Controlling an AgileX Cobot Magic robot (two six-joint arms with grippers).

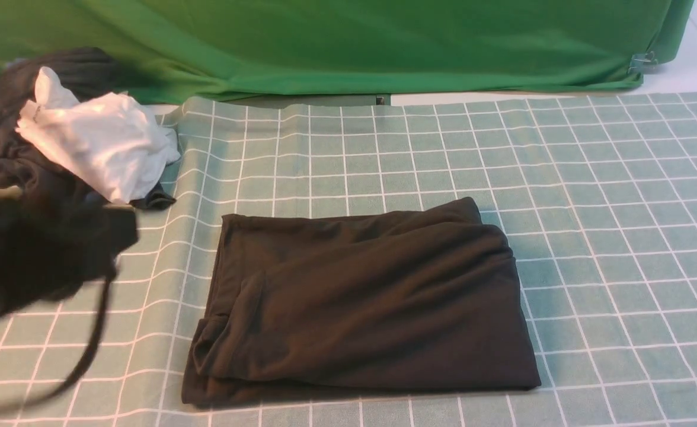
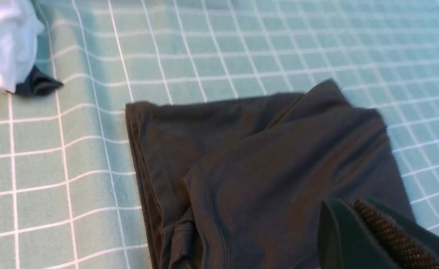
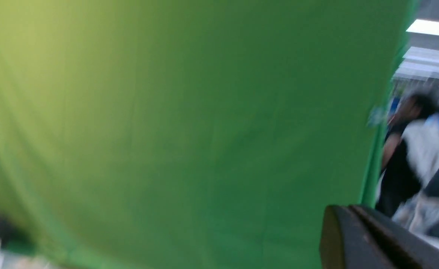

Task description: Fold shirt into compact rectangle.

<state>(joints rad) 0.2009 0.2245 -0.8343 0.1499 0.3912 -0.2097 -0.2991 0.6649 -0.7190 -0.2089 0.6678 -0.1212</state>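
Note:
The black shirt [image 1: 360,302] lies folded into a rough rectangle on the checked cloth, near the front middle of the table. Its left edge shows stacked layers and a small tucked flap. No print or label shows. From the left wrist, the shirt [image 2: 264,175] lies just beyond my left gripper [image 2: 354,204], whose jaws are pressed together with nothing in them. My left arm [image 1: 34,249] is a dark blur at the left, clear of the shirt. My right gripper [image 3: 341,210] is shut and empty, raised toward the green backdrop; it is absent from the front view.
A white garment [image 1: 99,142] sits on a dark clothes bundle [image 1: 5,142] at the back left. The green backdrop [image 1: 348,41] hangs behind the table. The teal checked tablecloth [image 1: 621,207] covers the surface. A black cable [image 1: 90,350] trails from the left arm.

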